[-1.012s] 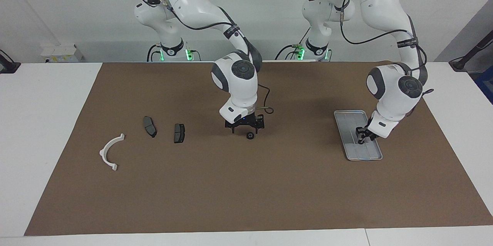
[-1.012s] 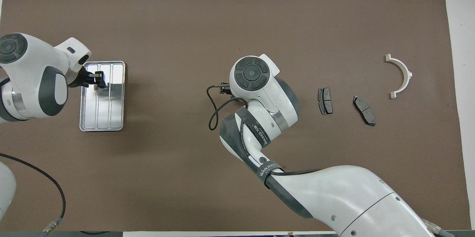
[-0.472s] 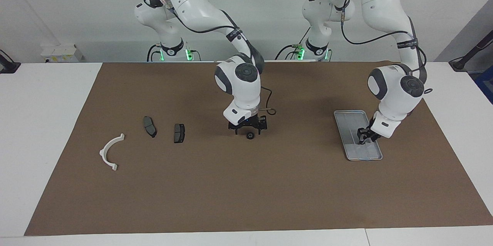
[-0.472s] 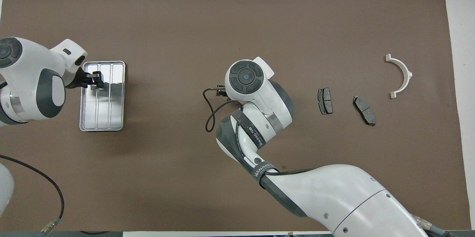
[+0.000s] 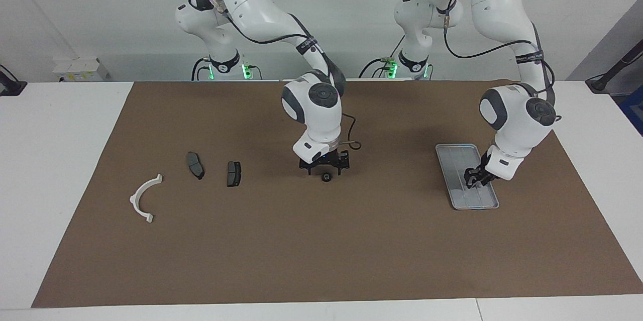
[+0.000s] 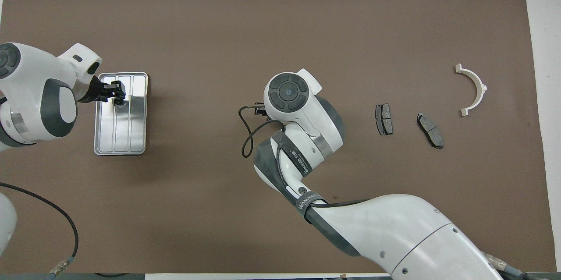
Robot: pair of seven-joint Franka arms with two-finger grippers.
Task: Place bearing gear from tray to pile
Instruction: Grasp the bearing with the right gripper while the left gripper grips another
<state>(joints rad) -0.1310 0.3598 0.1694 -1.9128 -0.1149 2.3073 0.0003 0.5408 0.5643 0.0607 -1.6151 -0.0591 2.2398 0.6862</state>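
The bearing gear (image 5: 326, 177), a small black ring, lies on the brown mat mid-table. My right gripper (image 5: 325, 171) hangs low just over it, open, with a finger on each side. In the overhead view the right hand hides the gear. The silver tray (image 5: 454, 160) lies toward the left arm's end and also shows in the overhead view (image 6: 136, 118). My left gripper (image 5: 471, 180) is low over the tray (image 6: 117, 97). The pile lies toward the right arm's end: a white half-ring bracket (image 5: 133, 199) and two dark brake pads (image 5: 195, 165) (image 5: 233, 174).
The brown mat (image 5: 321, 250) covers most of the white table. A thin cable loops from the right hand (image 6: 245, 135). The pile's pads (image 6: 384, 119) (image 6: 430, 130) and bracket (image 6: 482, 87) lie spread apart.
My right hand has shifted slightly toward the left arm's end, centring over the gear, which has not moved. My left gripper has shifted a little over the tray.
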